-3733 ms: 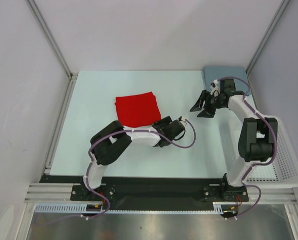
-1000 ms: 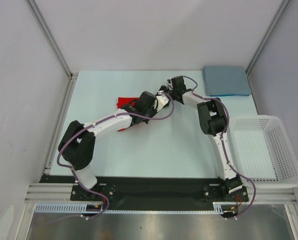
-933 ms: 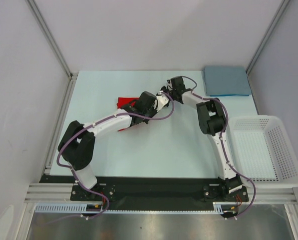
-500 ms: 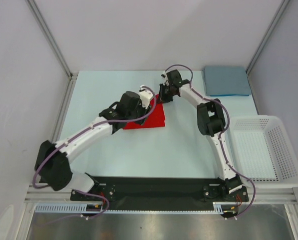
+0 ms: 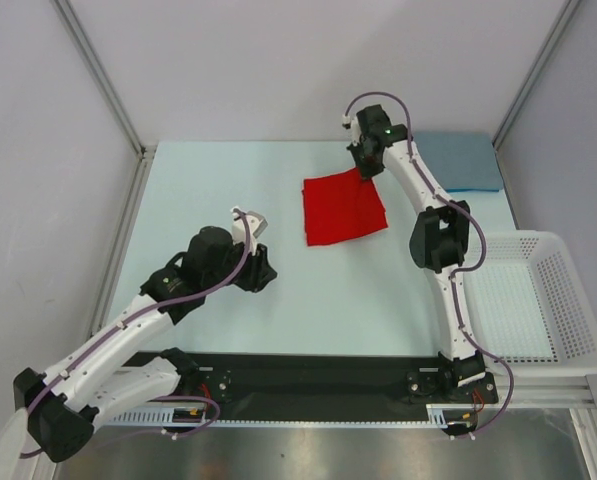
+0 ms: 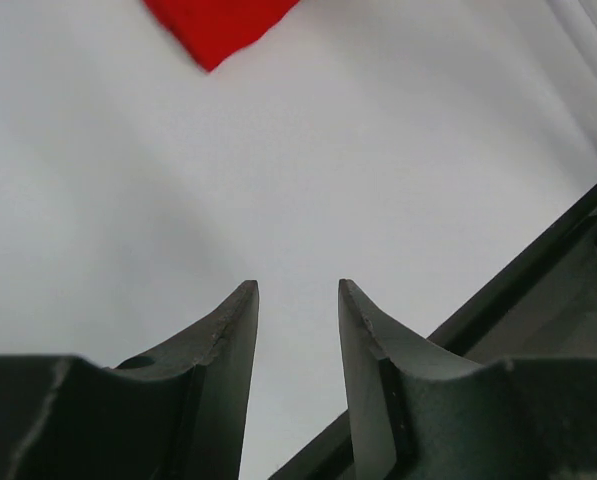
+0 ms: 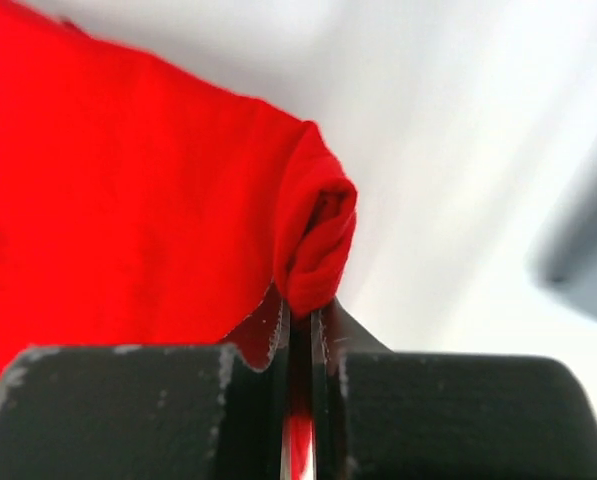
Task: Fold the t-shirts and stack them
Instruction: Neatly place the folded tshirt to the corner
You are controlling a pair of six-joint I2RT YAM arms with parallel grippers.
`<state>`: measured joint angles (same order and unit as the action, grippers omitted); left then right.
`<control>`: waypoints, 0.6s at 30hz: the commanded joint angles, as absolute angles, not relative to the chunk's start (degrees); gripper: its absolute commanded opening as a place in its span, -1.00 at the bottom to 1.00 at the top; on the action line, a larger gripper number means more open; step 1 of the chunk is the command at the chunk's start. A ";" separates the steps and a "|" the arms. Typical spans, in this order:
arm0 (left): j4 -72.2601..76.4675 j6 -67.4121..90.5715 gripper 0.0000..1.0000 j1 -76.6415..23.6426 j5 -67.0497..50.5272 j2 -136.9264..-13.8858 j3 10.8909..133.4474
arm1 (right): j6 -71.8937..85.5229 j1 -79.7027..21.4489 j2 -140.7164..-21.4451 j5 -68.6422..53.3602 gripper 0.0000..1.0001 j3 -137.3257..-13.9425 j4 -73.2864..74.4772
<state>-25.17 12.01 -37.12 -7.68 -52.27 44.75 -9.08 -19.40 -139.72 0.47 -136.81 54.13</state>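
The folded red t-shirt (image 5: 345, 208) is lying flat on the pale table (image 5: 208, 190), toward one o'clock from its middle. The right gripper (image 5: 366, 165) is pinching the shirt's one o'clock corner, its fingers pressed together on a bunched roll of red cloth. The slate blue t-shirt (image 5: 473, 160) is sitting folded at the table's far two o'clock corner, near that gripper. The left gripper (image 5: 258, 270) is hovering well apart at the red shirt's eight o'clock, its fingers spread and holding nothing. The white mesh basket (image 5: 568, 290) is standing at four o'clock.

White mesh basket (image 5: 538, 300) at table (image 5: 218, 190) right edge.
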 commanded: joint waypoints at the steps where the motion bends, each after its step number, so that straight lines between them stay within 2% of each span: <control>1: -28.65 11.95 -0.15 -38.05 -8.44 -50.98 44.56 | -16.60 -16.79 -136.06 8.25 -1.00 -143.17 60.56; 6: -25.85 9.67 -0.22 -39.11 -10.98 -51.76 41.75 | -21.97 -14.68 -136.31 13.27 -1.00 -144.13 57.57; 9: -24.26 8.97 -0.24 -39.20 -12.74 -53.61 41.75 | -23.02 -12.14 -138.34 13.62 -1.00 -150.81 58.45; 18: -26.98 5.98 -0.29 -39.29 -10.11 -58.36 42.89 | -29.61 -7.65 -134.73 12.49 -1.00 -149.76 47.90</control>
